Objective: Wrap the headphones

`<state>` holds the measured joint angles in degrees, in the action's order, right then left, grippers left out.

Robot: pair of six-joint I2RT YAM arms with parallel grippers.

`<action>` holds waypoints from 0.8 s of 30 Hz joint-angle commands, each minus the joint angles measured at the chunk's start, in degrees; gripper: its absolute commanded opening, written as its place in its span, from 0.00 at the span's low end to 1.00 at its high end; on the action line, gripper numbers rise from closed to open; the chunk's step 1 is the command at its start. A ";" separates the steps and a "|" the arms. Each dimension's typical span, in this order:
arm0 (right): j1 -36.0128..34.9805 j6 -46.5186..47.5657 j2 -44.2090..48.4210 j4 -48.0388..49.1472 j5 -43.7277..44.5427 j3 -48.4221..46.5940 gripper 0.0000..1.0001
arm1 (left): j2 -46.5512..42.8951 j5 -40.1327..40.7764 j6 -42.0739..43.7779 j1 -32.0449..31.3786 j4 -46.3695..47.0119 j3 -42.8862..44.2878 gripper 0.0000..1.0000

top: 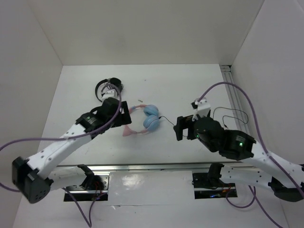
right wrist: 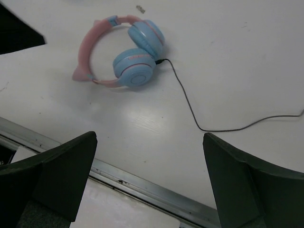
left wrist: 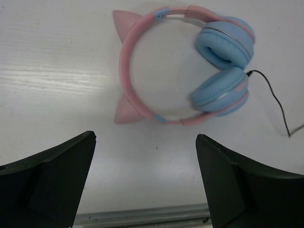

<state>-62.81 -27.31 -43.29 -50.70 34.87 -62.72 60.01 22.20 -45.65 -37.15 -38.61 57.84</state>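
Left pincer (top: 114, 105), black, two-finger, from overhead: beside the pink cat-ear headband, well short of touching; jaw state not readable from this height. Right pincer (top: 179, 128), black, two-finger: just right of the ear cups, apart from them. Over-ear headphones with pink cat-ear headband and two light-blue round ear cups (top: 145, 121): flat on the white table (top: 171, 80), between the two pincers. Thin black cable (top: 246, 115): running from the cups rightward into a loose loop beyond the right arm. Smaller all-black headphones (top: 107, 88): close behind the left wrist; likely hazard, a knock or a mistaken grab during any swing backward. Left wrist view: fingers (left wrist: 57, 180) spread wide, nothing between; headphones ahead, clear of both, cups folded against each other at right, cable leaving off the right edge. Probable fault here: closing on the smooth curved headband off-centre, with the set sliding or spinning away. Right wrist view: fingers (right wrist: 251, 180) wide apart, empty; cable slack in a long curve across the table toward the right edge. Probable faults: thin cable slipping from a pinch flat against the tabletop; pulling before the headset is pinned, dragging it toward the grey metal rail (right wrist: 142, 183) at the near edge; loose loop snagging under the right arm.
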 commanded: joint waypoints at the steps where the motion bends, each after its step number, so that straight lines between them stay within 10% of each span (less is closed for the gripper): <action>1: 0.14 -0.11 0.39 15.08 -3.57 5.65 1.00 | 8.18 -2.60 -0.76 1.73 14.67 -1.68 1.00; 13: 0.14 -0.20 5.67 16.33 -9.74 8.40 1.00 | 31.30 -6.46 -0.58 13.76 23.65 -2.90 0.97; 24: 0.14 -1.87 6.90 15.01 -9.74 8.05 1.00 | 37.46 -7.87 -1.11 13.24 24.90 -6.60 0.58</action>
<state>-62.74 -28.29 -37.19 -37.63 25.19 -53.78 96.55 15.75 -45.45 -23.77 -13.32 53.76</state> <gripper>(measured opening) 0.999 0.596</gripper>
